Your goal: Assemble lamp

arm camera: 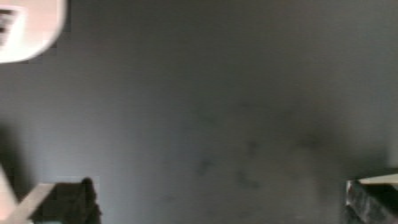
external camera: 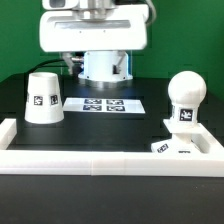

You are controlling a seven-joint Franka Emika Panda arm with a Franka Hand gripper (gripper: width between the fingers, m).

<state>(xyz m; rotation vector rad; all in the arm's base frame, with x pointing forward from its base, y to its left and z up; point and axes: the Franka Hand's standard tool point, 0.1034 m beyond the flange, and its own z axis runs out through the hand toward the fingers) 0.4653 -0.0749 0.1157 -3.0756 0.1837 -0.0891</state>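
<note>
Lamp parts sit spread out on a black counter [external camera: 100, 128] in front of a large white robot arm [external camera: 95, 30], whose base rises at the far side. In the exterior view, a matte white truncated-cone shade [external camera: 42, 98] stands narrow end up toward the exterior view's left, with a black-and-white square tag on its side. Toward the exterior view's right, a round white bulb with a short neck [external camera: 185, 97] stands upright, tagged on the neck, and it appears to be seated on the low angular white base [external camera: 176, 146], which also carries tags on its front face. The shade and the bulb are well apart. Between them, farther back and near the robot's base, a thin flat white marker board [external camera: 103, 104] printed with several tags lies on the counter. A raised white rail [external camera: 100, 160] runs along the near edge and up both sides of the work area. In the wrist view, the end effector [arm camera: 222, 200] hangs over bare dark counter; its two dark fingertips [arm camera: 68, 200] sit wide apart at the picture's edges with nothing between them, so it is open and holds nothing. A curved white shape [arm camera: 27, 28] shows in one corner of that view, too blurred to identify.
</note>
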